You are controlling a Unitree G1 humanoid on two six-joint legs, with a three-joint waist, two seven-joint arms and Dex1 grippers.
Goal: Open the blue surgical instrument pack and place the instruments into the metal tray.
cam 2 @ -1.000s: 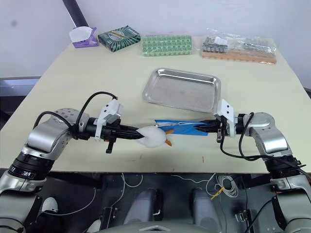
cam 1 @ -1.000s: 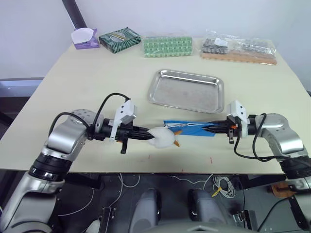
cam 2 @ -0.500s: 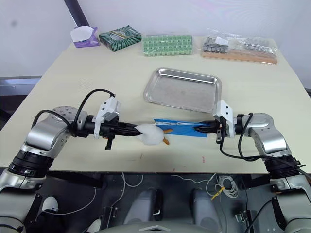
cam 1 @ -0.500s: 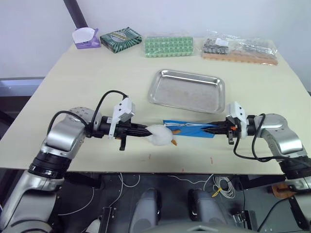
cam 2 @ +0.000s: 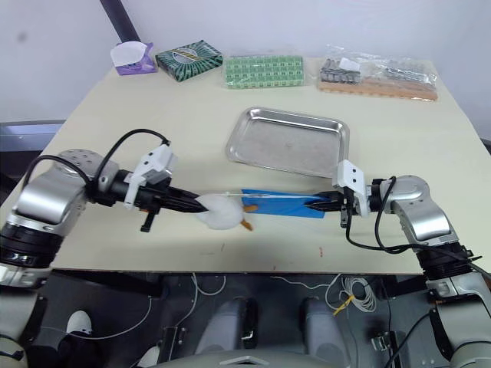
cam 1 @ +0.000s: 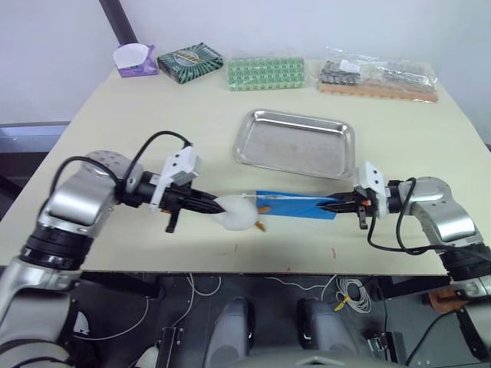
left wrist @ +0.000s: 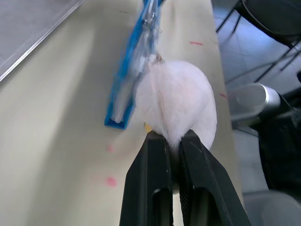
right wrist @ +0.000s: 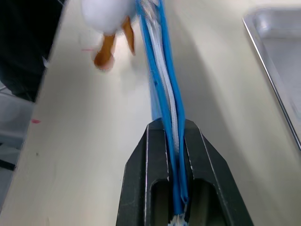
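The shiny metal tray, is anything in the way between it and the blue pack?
Nothing visible. The flat blue surgical pack is held just in front of the shallow steel tray, clamped by the right gripper; only bare tabletop lies between them.

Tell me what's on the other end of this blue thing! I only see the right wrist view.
Observer: The left gripper is shut on a white fluffy lump attached to the blue surgical instrument pack.
Operator: Is my gripper holding it tight?
Observer: In the head views the right gripper pinches the pack's right end, with the pack stretched between both arms near the table's front edge.
Operator: Where's the tray?
Observer: The metal tray sits just behind the pack, with nothing in it.
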